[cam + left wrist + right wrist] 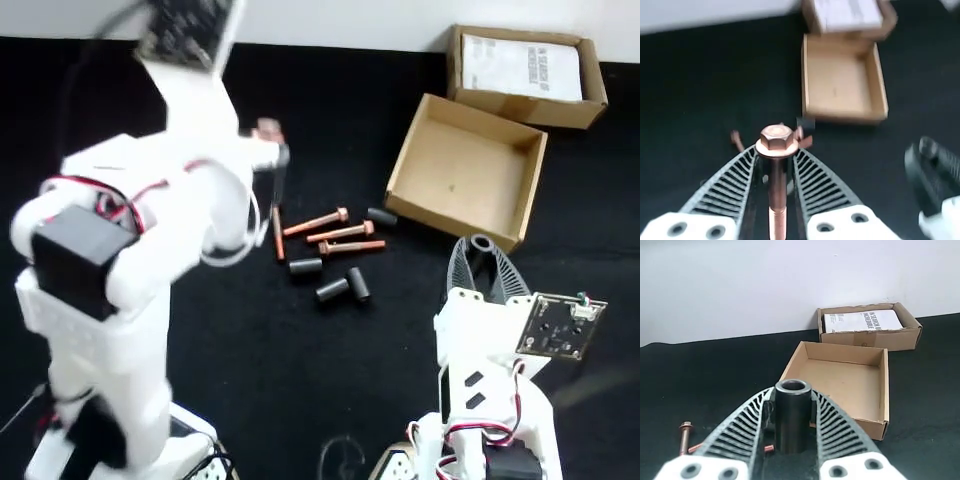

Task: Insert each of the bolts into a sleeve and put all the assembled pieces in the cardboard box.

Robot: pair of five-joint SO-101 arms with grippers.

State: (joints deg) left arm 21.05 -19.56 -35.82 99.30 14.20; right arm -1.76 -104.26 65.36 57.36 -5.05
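Observation:
My left gripper (775, 159) is shut on a copper bolt (775, 141), held above the table with its hex head (268, 129) at the fingertips. My right gripper (792, 407) is shut on a dark sleeve (792, 412) that stands upright with its open end (481, 243) up, just in front of the open cardboard box (450, 213). The box (846, 382) holds nothing. Loose bolts (340, 233) and sleeves (332, 290) lie on the black table between the two arms.
A second cardboard box (525, 108) with a printed sheet in it stands behind the open one, by the white wall. The right gripper's dark fingers (935, 165) appear at the edge of the left wrist view. One bolt (277, 236) lies beneath the left gripper.

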